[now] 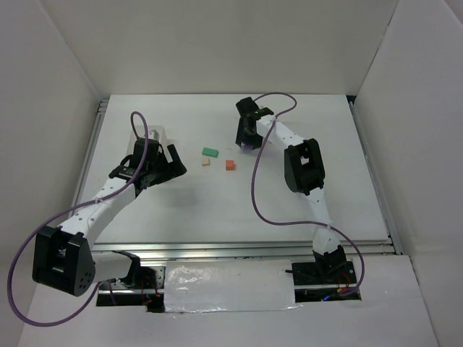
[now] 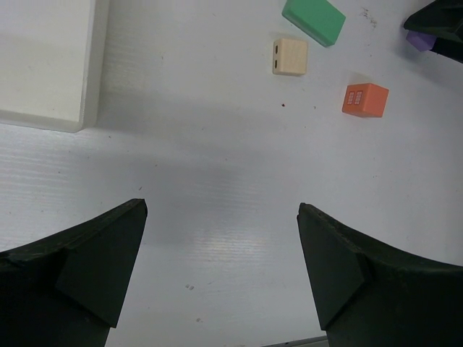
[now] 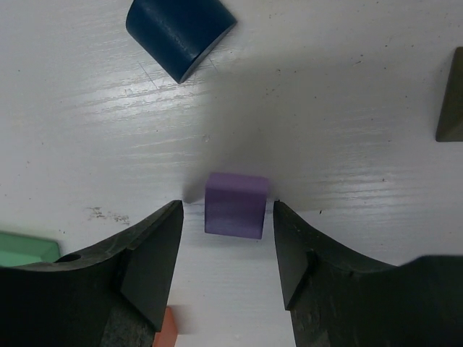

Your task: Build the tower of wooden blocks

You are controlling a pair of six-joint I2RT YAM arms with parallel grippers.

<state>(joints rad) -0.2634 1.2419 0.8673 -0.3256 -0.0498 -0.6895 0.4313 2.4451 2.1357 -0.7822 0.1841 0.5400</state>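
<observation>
The blocks lie loose on the white table and none is stacked. In the right wrist view my right gripper (image 3: 226, 210) is open and straddles a purple cube (image 3: 235, 204), with a small gap on each side. In the top view this gripper (image 1: 248, 144) points down at the far middle of the table. A green block (image 1: 210, 152), a tan cube (image 1: 206, 163) and an orange cube (image 1: 230, 165) lie to its left. My left gripper (image 1: 176, 163) is open and empty, left of those blocks. In its wrist view the left gripper (image 2: 223, 217) has bare table between its fingers.
A white box (image 1: 148, 139) stands behind the left gripper and also shows in the left wrist view (image 2: 47, 65). A dark blue half-round block (image 3: 179, 32) and an olive block (image 3: 452, 97) lie beyond the purple cube. White walls enclose the table.
</observation>
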